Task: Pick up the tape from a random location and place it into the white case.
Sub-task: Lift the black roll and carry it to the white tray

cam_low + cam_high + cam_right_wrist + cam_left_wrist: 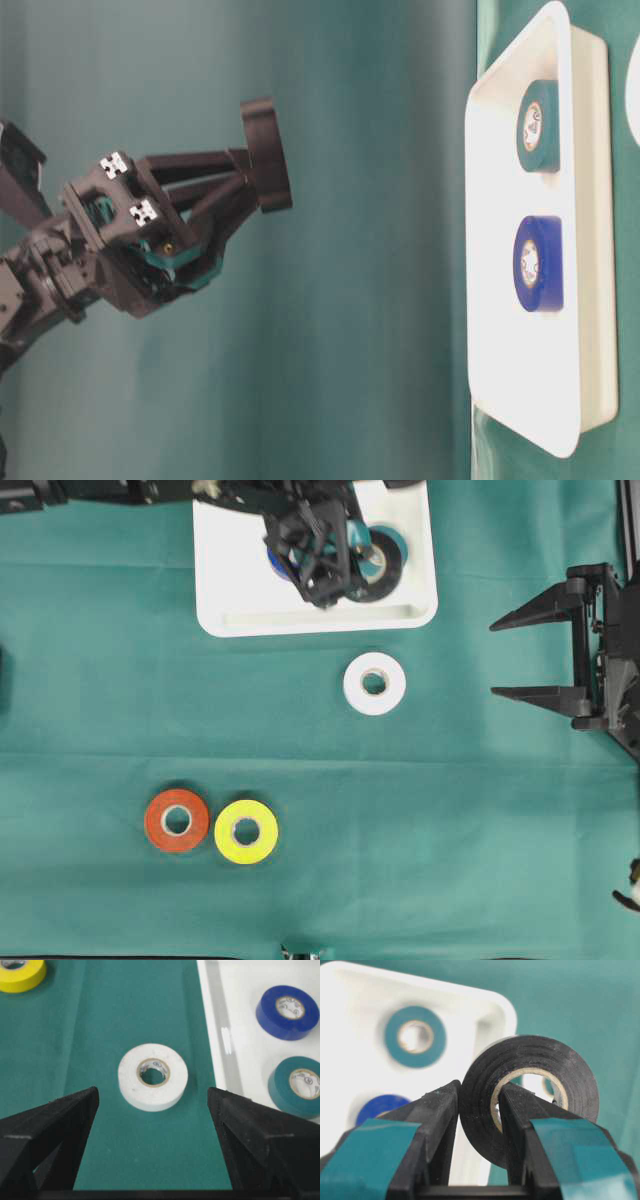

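The left gripper (479, 1110) pinches the black tape roll (530, 1095) through its core, roughly flat, above the white case (350, 1035) holding teal tape (415, 1036) and blue tape (382, 1109).

A black roll of electrical tape with a pale cardboard core (530, 1097) is held roughly flat in the air above the white case, pinched through its wall with one finger inside the core and one outside. The large shallow white rectangular plastic case with rounded corners and a raised rim (225, 600) lies flat on the green cloth at the table's far edge.
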Robot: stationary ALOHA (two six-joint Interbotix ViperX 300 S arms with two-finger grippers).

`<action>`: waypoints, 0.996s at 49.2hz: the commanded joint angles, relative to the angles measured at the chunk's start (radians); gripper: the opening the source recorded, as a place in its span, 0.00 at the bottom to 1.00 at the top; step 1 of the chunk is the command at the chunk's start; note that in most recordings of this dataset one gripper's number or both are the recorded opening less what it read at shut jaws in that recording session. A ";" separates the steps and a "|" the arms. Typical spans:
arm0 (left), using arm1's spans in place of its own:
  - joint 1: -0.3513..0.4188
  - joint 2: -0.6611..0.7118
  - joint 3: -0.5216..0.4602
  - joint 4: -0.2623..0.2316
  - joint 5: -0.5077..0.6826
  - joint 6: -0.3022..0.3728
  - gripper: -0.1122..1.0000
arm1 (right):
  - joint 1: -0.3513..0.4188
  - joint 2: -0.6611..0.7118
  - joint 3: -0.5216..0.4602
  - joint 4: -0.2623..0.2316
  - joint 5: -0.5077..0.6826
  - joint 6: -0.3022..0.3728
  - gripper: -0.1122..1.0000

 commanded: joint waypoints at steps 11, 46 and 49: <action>-0.002 -0.069 0.026 0.000 -0.025 0.003 0.29 | -0.006 0.008 -0.012 -0.002 -0.003 -0.003 0.88; 0.069 -0.293 0.334 -0.003 -0.069 -0.026 0.29 | -0.006 0.008 -0.012 -0.002 -0.005 -0.003 0.88; 0.072 -0.302 0.345 -0.003 -0.069 -0.034 0.29 | -0.006 0.008 -0.014 -0.002 -0.005 -0.003 0.88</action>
